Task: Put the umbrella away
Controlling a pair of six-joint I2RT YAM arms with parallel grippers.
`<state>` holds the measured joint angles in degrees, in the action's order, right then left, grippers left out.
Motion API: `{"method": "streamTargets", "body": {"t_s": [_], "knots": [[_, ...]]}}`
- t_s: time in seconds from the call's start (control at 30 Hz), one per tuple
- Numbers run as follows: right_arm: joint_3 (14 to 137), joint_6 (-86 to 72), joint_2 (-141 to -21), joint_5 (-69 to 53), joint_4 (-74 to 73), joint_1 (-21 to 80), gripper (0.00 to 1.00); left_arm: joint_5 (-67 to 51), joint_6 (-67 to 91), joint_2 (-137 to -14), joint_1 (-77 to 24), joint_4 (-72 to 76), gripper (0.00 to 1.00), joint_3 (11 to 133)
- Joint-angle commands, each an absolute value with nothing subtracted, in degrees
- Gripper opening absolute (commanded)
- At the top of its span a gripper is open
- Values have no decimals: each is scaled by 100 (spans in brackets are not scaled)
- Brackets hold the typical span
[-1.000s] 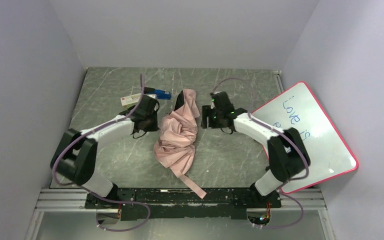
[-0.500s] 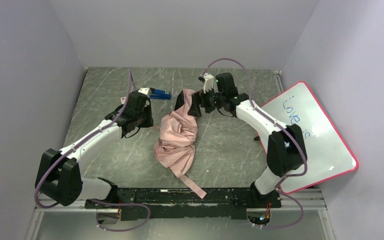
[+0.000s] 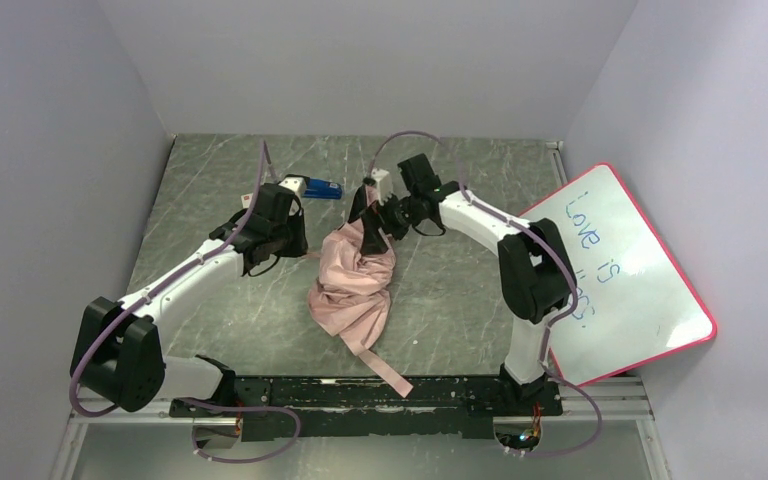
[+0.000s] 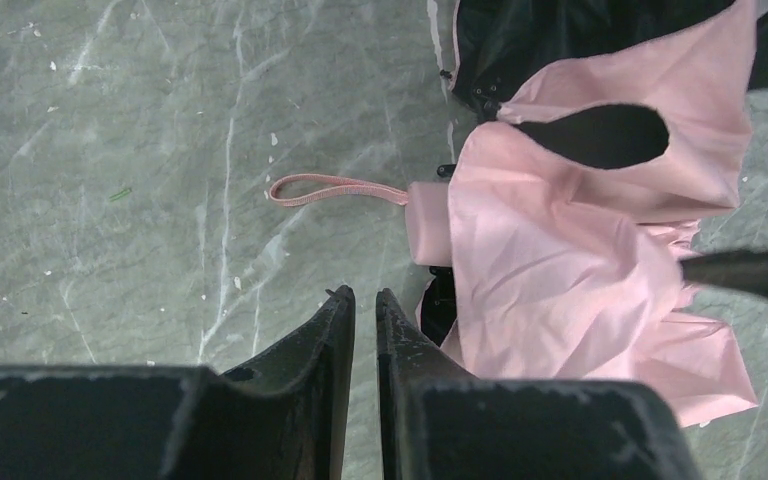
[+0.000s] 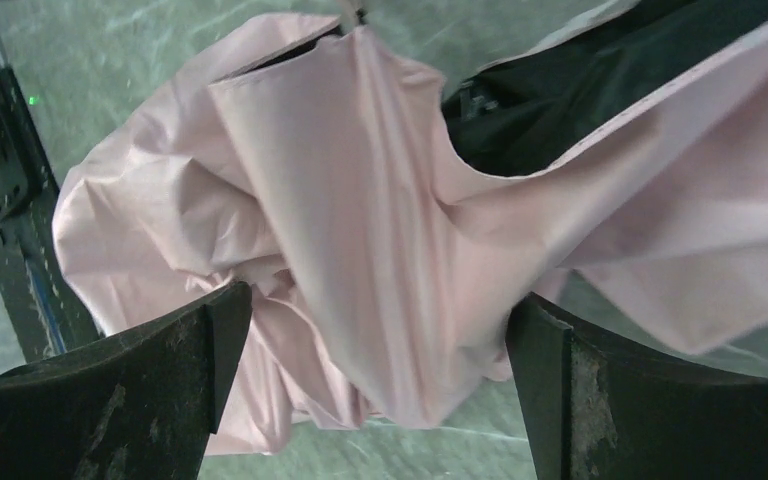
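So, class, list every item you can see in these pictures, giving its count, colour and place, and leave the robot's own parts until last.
umbrella: one, pale pink with black underside, crumpled in the middle of the table
strap: one, pink, trailing from the umbrella's near end to the table's near edge
whiteboard: one, white with red frame and blue writing, leaning at the right
small objects: two, one blue and one white, far left of the table; too small to identify
table: one, grey marbled, under everything
left arm: one, white and black, left of the umbrella, jaws nearly closed and empty
right arm: one, white and black, reaching the umbrella's far end, jaws wide open over the fabric
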<state>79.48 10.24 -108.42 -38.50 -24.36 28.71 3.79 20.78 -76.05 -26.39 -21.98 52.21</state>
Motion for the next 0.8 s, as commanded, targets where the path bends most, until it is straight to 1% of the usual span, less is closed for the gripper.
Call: {"method": "streamTargets", "body": {"t_s": [0.0, 0.13, 0.5, 0.77], "knots": [[7608, 1402, -10693, -3948, -2737, 3263, 100, 219, 1940, -7618, -2568, -2241, 18, 5209], [7318, 1503, -10674, -3811, -2857, 3519, 100, 242, 1870, -7668, -2536, -2288, 18, 5291], [6677, 1610, -10561, -2344, -2623, 4164, 99, 167, 1695, -7715, -2453, -2306, 18, 5407], [6332, 1791, -10500, -1414, -2322, 4580, 93, 53, 1655, -7416, -2443, -2203, 20, 5356]]}}
